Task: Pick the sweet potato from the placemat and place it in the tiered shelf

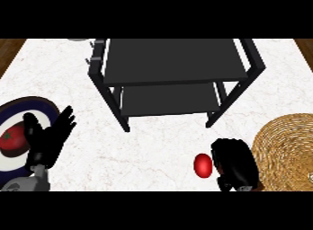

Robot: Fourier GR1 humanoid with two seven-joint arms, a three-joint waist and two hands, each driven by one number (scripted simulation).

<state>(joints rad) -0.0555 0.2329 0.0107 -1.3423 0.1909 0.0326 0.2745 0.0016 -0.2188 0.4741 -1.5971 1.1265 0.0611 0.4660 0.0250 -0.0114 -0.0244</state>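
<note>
Nearest us, at the counter's near edge, our right hand (234, 165) is curled with its fingers bent, just beside a smooth red oval object (203, 165) that shows at its left side; we cannot tell whether the fingers actually hold it. It sits over the white marble counter (166, 143), just off the left rim of the round woven straw placemat (293, 150). At the near left corner our left hand (47, 139) rests open, fingers up, over a round dark-blue-and-white plate (6, 117) bearing a red tomato (11, 138). Farther back stands the black metal tiered shelf (172, 67).
</note>
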